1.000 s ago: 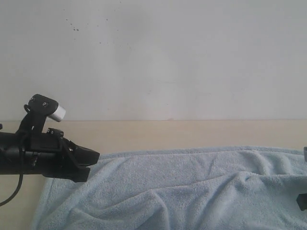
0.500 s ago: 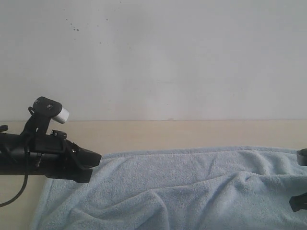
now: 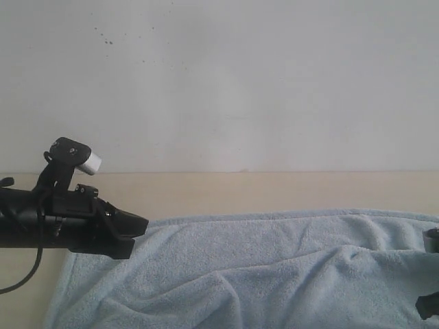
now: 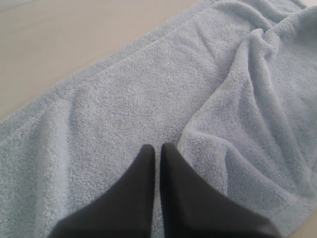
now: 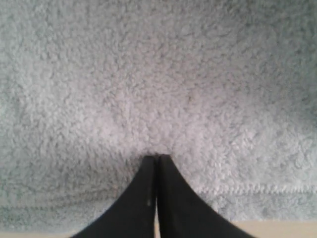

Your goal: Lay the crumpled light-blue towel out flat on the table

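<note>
Left gripper (image 4: pixel 158 147): fingers pressed together, hairline gap, nothing pinched between them, tips hanging well above the towel (image 4: pixel 124 104). Right gripper (image 5: pixel 157 157) reads alike: closed, empty as far as I can see, tips right at the pile, though I can't confirm contact. Towel lies mostly opened on the table (image 3: pixel 226 188), long axis running from one gripper to the other. What's left is the ridge (image 4: pixel 223 91) — it starts just beside the left fingertips and runs away ahead of them, toward the right arm. Left is nearer its foot, so I judge left takes it — pulling across the ridge, not along it.
</note>
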{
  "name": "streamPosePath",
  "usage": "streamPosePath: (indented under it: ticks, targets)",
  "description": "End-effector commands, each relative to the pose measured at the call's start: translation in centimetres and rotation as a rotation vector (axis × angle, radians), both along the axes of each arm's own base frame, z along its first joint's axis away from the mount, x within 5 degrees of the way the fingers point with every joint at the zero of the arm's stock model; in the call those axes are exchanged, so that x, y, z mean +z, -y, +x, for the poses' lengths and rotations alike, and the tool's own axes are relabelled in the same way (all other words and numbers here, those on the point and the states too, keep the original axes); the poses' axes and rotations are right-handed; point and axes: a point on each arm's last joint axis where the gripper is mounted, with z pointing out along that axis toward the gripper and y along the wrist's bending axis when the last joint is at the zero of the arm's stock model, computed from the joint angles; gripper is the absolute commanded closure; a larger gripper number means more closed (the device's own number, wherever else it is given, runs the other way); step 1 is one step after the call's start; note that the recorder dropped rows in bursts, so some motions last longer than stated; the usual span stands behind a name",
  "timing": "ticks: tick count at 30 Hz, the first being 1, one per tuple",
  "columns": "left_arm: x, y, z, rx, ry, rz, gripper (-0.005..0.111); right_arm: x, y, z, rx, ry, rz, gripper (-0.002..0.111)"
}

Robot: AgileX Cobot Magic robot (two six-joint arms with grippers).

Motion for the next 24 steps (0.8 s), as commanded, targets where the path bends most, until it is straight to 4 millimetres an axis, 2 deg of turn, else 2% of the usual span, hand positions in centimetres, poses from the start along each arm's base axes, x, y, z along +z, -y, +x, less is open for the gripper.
streamPosePath:
  ticks: [1,7,11,19,24]
  targets:
    - [0.3,0.1,0.1,-0.012,0.009,-0.017,0.103,-0.1,0.2,-0.6,0.006,-0.062,-0.004,0.109]
    - [0.3,0.1,0.1,-0.013,0.009,-0.018,0.103,-0.9,0.1,-1.1,0.003,-0.032,0.001,0.109]
    - [0.3,0.1,0.1,-0.013,0.009,-0.018,0.103,-0.8,0.0,-0.5,-0.002,0.032,0.005,0.109]
    - [0.5,0.2,0.2,-0.013,0.015,-0.020,0.103,-0.1,0.1,1.6,0.004,0.278,-0.009,0.109]
    - [1.0,0.3,0.6,-0.013,0.033,-0.024,0.103,-1.6,0.1,1.5,0.005,0.221,-0.005,0.109]
